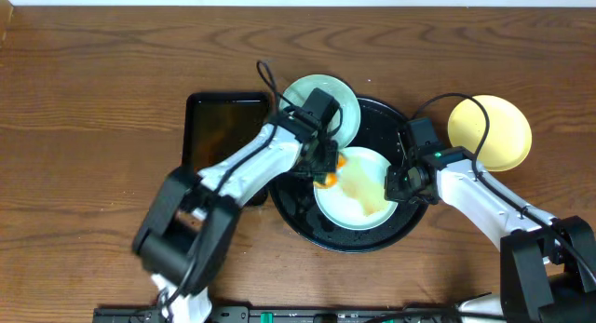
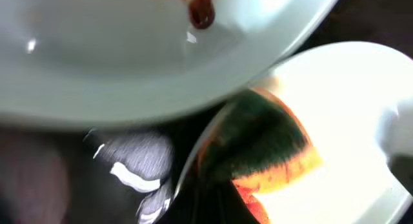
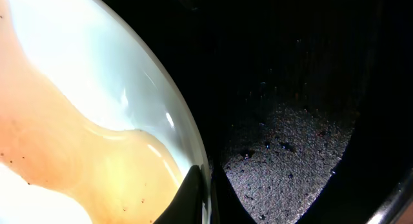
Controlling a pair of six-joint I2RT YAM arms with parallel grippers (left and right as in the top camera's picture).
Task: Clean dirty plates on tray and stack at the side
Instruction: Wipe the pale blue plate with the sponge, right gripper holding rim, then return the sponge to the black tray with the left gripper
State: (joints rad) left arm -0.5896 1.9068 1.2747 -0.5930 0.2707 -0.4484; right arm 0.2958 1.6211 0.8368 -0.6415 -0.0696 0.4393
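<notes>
The right gripper [image 1: 398,185] pinches the near plate [image 1: 363,204] to steady it; the left gripper [image 1: 327,171] clamps the scrubbing sponge [image 1: 329,181].

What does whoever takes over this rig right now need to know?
Left gripper: shut on the sponge, pressed on the front plate.
Right gripper: shut on that plate's right rim.
Front plate: on the black tray, smeared with a brownish film.
Back plate: over the tray's far rim, sauce on it.
Yellow plate: on the table right of the tray, apparently clean.
Left: finish this wipe, clean the back plate, stack all beside the tray.
</notes>
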